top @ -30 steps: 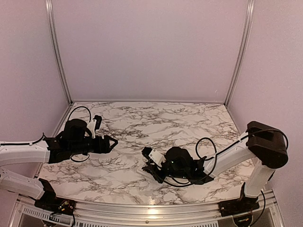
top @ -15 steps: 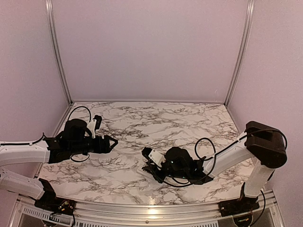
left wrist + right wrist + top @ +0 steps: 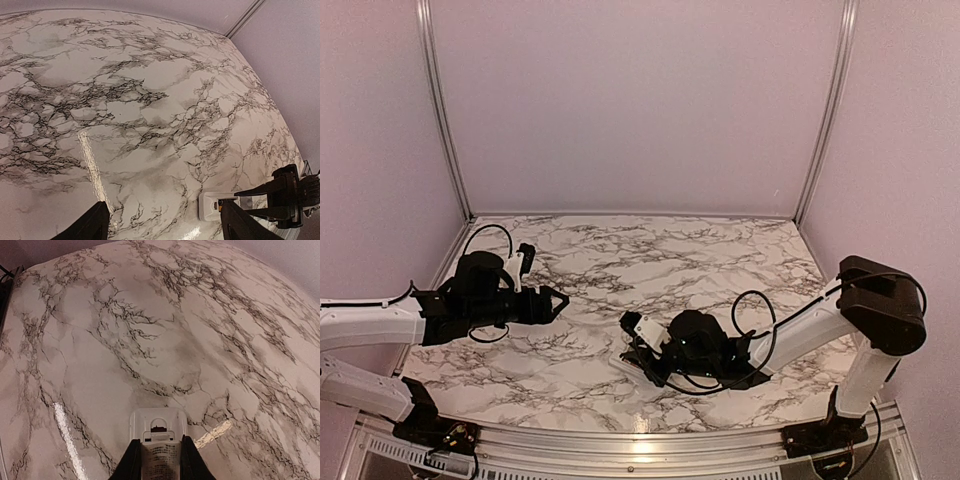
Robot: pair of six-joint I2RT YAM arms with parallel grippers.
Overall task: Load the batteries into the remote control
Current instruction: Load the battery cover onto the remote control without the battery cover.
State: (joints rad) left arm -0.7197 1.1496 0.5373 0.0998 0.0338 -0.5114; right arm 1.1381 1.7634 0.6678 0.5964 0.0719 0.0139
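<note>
The white remote control [image 3: 157, 422] lies flat on the marble table, back side up, showing a latch slot. My right gripper [image 3: 160, 452] is shut on a battery over it; from above the remote [image 3: 626, 362] pokes out just left of that gripper [image 3: 640, 355]. My left gripper [image 3: 558, 300] hovers over the table's left side, open and empty, its fingers [image 3: 95, 225] set wide apart. In the left wrist view the remote [image 3: 210, 207] shows a small dark and orange spot at its end, and I cannot tell what that spot is. A battery is in view between my right gripper's fingers.
The marble tabletop [image 3: 650, 260] is bounded by pale walls at the back and sides with metal corner posts [image 3: 440, 110]. The right arm's cable [image 3: 755, 315] loops above its wrist. A bright glare streak [image 3: 90, 160] crosses the surface.
</note>
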